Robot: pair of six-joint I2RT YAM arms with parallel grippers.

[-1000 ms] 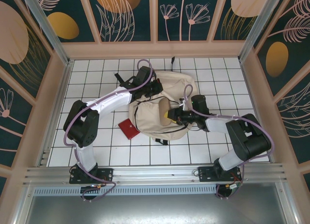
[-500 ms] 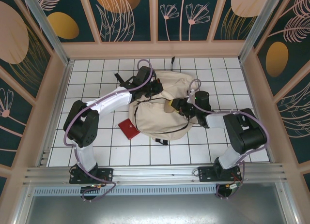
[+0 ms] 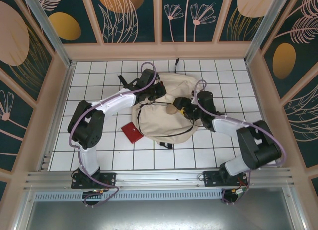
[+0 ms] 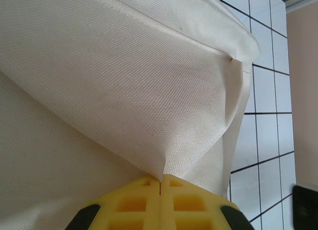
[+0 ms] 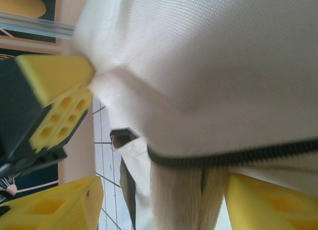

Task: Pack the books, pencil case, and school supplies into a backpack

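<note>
Backpack [image 3: 166, 124] fabric over pencil case [image 3: 170, 111], supplies [image 3: 131, 132] alongside

Your table [image 3: 233, 155] is white tile with dark grout lines, boxed in by a low peach wall [image 3: 159, 51]. Above it you have dark teal panels [image 3: 130, 16] (painted with orange ovals and thin pale flower stems). Silver corner posts [image 3: 47, 29] slant upward. An aluminium rail [image 3: 159, 178] crosses the near edge, with a grey metal sheet [image 3: 159, 215] on its near side.
</note>
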